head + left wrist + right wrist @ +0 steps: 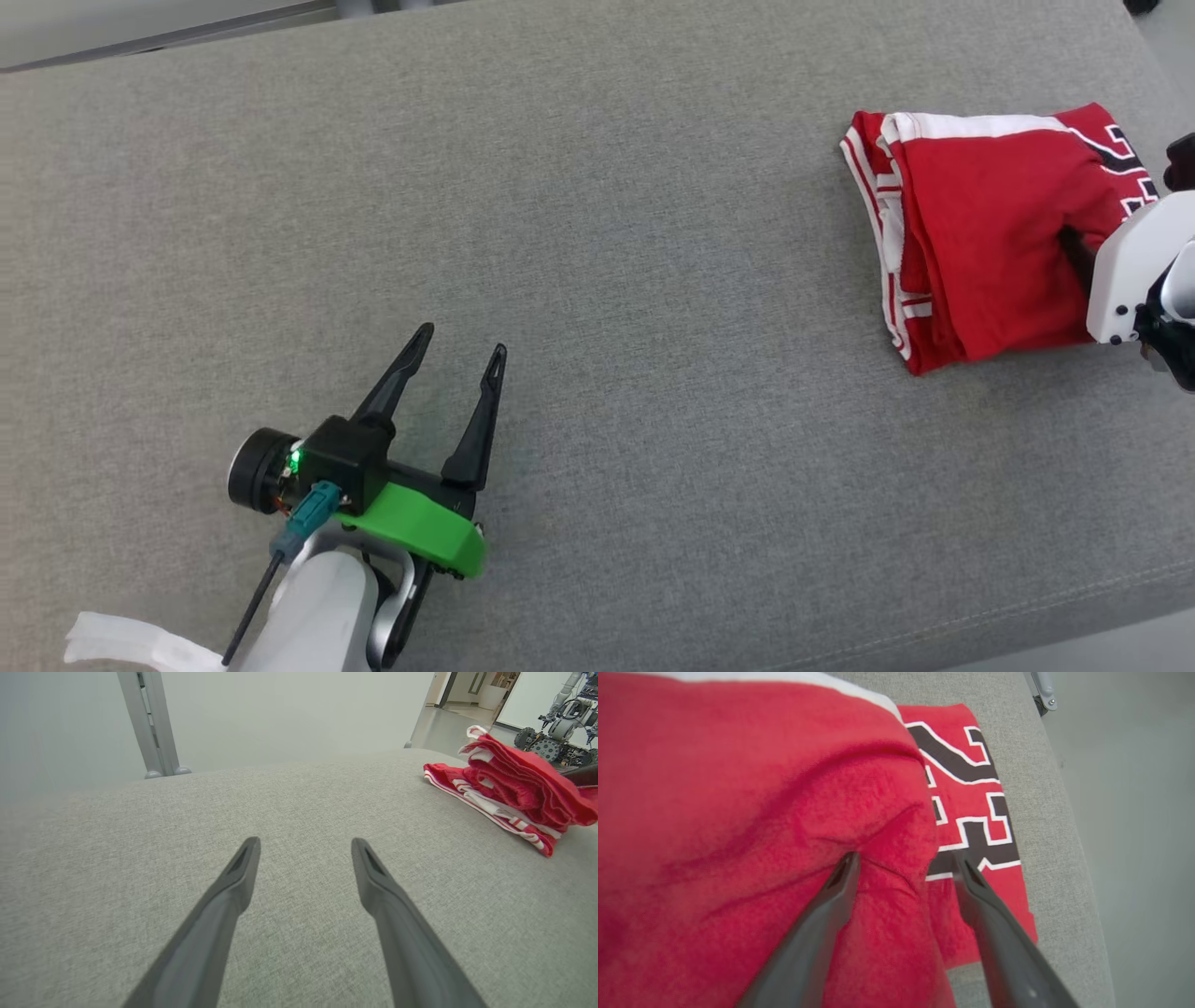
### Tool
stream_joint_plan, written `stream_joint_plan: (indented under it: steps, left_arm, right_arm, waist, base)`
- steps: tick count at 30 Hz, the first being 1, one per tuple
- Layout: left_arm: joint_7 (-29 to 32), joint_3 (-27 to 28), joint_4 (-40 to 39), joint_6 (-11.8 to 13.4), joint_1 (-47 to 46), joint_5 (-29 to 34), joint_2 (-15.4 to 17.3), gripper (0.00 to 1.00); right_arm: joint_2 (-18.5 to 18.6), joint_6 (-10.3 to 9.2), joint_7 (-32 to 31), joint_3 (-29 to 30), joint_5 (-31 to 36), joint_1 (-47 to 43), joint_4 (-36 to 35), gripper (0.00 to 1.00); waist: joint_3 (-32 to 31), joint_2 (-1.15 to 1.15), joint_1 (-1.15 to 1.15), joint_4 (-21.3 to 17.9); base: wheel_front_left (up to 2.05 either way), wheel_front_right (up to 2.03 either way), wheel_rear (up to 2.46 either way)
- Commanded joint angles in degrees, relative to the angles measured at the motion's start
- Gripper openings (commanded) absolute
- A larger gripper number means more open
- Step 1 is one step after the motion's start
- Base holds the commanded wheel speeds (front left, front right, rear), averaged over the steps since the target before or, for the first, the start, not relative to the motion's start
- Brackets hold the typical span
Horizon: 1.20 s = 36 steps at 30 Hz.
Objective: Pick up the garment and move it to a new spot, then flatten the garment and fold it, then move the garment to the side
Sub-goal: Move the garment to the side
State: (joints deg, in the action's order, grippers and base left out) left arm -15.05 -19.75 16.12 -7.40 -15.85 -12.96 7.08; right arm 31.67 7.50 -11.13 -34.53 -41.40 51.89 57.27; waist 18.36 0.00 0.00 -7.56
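Note:
The garment (990, 233) is a red jersey with white trim and black numbers, lying folded at the right end of the grey cushion. In the left wrist view the garment (518, 788) is a bunched red stack at the far right. My right gripper (906, 863) is open right over the garment (738, 821), its fingertips pressing into the red cloth beside the black number, a fold of fabric lying between them. In the head view its white wrist (1134, 271) covers the garment's right edge. My left gripper (465, 350) (306, 847) stands open over bare cushion at lower left, far from the garment.
The grey cushion (597, 233) spans the whole work area; its right edge (1059, 826) runs just past the garment, with floor beyond. A metal post (149, 723) stands behind the far edge. Another wheeled robot (556, 732) is in the background.

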Motion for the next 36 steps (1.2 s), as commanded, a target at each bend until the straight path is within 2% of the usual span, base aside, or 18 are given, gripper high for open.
stream_joint_plan:
  steps: [1,4,9,13,15,18,22,29,36]
  left_arm:
    - [-0.16,0.33,0.12,-0.13,0.07,0.04,0.08,1.0]
    - [-0.16,0.9,0.07,-0.11,1.16,-0.25,-0.2,1.0]
    - [-0.16,3.07,-0.58,0.48,3.38,-0.62,-0.22,1.0]
    - [-0.16,6.22,-1.49,2.22,5.38,-0.76,0.5,1.0]
    - [-0.15,9.13,-3.06,3.4,7.09,-1.7,0.52,1.0]
    - [-0.16,11.54,-4.73,3.88,8.51,-2.26,0.77,1.0]
    - [-0.15,13.84,-6.05,3.18,10.85,-4.16,0.06,1.0]
    - [-0.08,16.76,-6.0,4.52,13.83,-3.28,-0.25,1.0]
    - [-0.08,18.14,-4.77,3.83,14.1,-1.92,-1.38,1.0]
  right_arm:
    - [-0.15,-0.02,0.67,0.08,0.27,-0.31,0.78,1.0]
    - [0.39,-0.02,1.8,-0.15,0.52,0.02,1.77,1.0]
    - [0.78,-0.02,4.45,0.36,-1.13,-0.22,-0.68,1.0]
    - [0.57,-0.03,7.49,1.34,-3.27,-1.84,-6.58,1.0]
    - [0.59,-0.02,9.84,1.47,-3.93,-4.13,-12.25,1.0]
    - [0.62,-0.02,11.98,2.1,-3.93,-7.09,-17.15,1.0]
    - [-0.14,-0.02,16.76,5.32,-2.28,-13.26,-22.54,1.0]
    - [-4.74,-0.02,23.24,12.63,3.15,-25.77,-29.91,1.0]
    - [-10.05,-0.02,26.0,19.86,10.51,-35.63,-32.82,1.0]
  waist:
    - [-1.24,0.0,0.0,1.31]
    - [-3.25,0.0,0.0,1.9]
    - [-7.9,0.0,0.0,2.89]
    - [-11.2,0.0,0.0,3.61]
    - [-13.48,0.0,0.0,4.08]
    - [-15.36,0.0,0.0,4.61]
    - [-18.44,0.0,0.0,5.68]
    - [-19.94,0.0,0.0,6.78]
    - [-19.95,0.0,0.0,7.97]
  base:
    - [0.0,0.0,0.0]
    - [0.0,0.0,0.0]
    - [0.0,0.0,0.0]
    - [0.0,0.0,0.0]
    - [0.0,0.0,0.0]
    - [0.0,0.0,0.0]
    - [0.0,0.0,0.0]
    - [0.0,0.0,0.0]
    - [0.0,0.0,0.0]
